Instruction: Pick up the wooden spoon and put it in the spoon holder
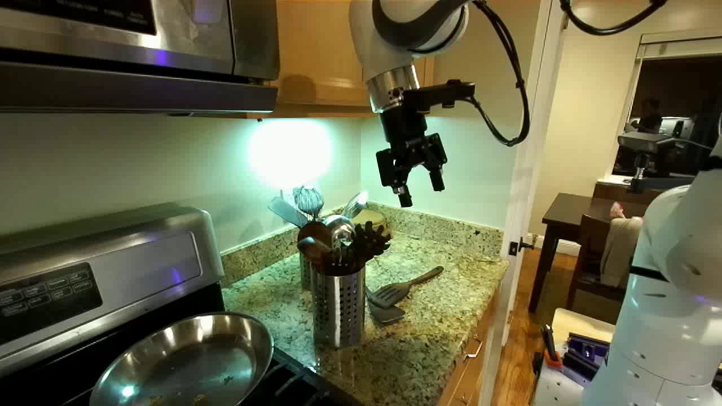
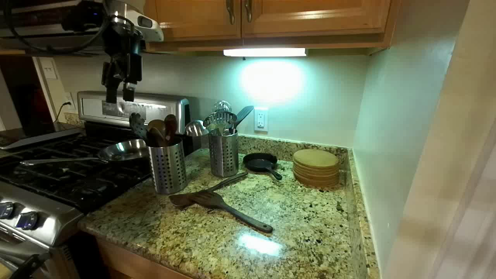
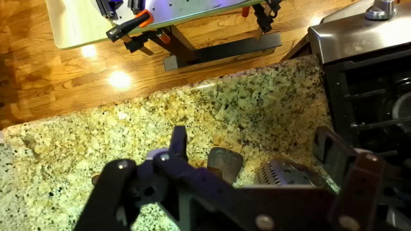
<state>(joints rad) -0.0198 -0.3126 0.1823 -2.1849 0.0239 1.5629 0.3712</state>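
My gripper [image 1: 422, 190] is open and empty, high above the counter; it also shows open in an exterior view [image 2: 120, 97] and in the wrist view [image 3: 251, 138]. Two dark wooden utensils lie crossed on the counter: a slotted one [image 2: 211, 199] on top, and a thin-handled one with a flat end [image 2: 182, 200] beneath. The flat end also shows in the wrist view [image 3: 224, 162]. Neither shows a clear spoon bowl, so I cannot tell which is the wooden spoon. The steel spoon holder [image 1: 338, 310] stands upright beside them, filled with utensils; it shows in an exterior view [image 2: 168, 170] too.
A second steel canister [image 2: 224, 155] with utensils stands behind the holder. A small black skillet [image 2: 260, 162] and a stack of round tan discs [image 2: 316, 168] sit at the back. A steel frying pan [image 1: 186, 361] is on the stove. Cabinets [image 2: 310, 17] hang overhead.
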